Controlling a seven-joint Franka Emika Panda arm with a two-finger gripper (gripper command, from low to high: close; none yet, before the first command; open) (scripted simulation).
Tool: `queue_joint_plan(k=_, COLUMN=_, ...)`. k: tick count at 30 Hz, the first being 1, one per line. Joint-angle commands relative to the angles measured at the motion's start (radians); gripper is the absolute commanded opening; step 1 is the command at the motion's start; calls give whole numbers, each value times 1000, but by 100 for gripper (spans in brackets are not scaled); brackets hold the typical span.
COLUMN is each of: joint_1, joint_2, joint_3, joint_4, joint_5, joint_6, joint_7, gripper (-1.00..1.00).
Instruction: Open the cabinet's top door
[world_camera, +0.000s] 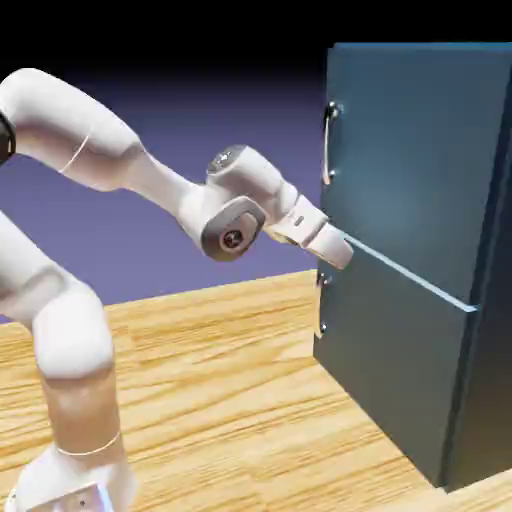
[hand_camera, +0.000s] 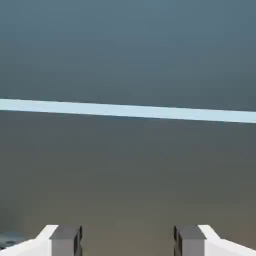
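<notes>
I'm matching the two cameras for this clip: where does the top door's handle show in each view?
Exterior view: the top door's handle is a silver vertical bar at the upper right, on the cabinet's left edge, above the pincer.
Hand view: the handle is not in the picture; only flat cabinet front shows.
Shared landmark: the pale seam between the two doors.

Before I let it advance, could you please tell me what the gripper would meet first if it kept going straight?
Most likely the tall dark teal cabinet front: the gripper, fingers apart and empty, faces the pale seam between its doors, well below the silver handle.
</notes>
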Motion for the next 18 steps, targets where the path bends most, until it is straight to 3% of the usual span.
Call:
queue_joint_plan(k=1, joint_1=-22, joint_2=-21, joint_3=23, joint_4=8, joint_5=44, joint_6=-8, joint_7=-16, gripper=0)
queue_joint_plan(k=18, joint_1=-401, joint_2=-371, joint_3=408, joint_4=142, joint_5=783, joint_6=-136, joint_7=-295, gripper=0)
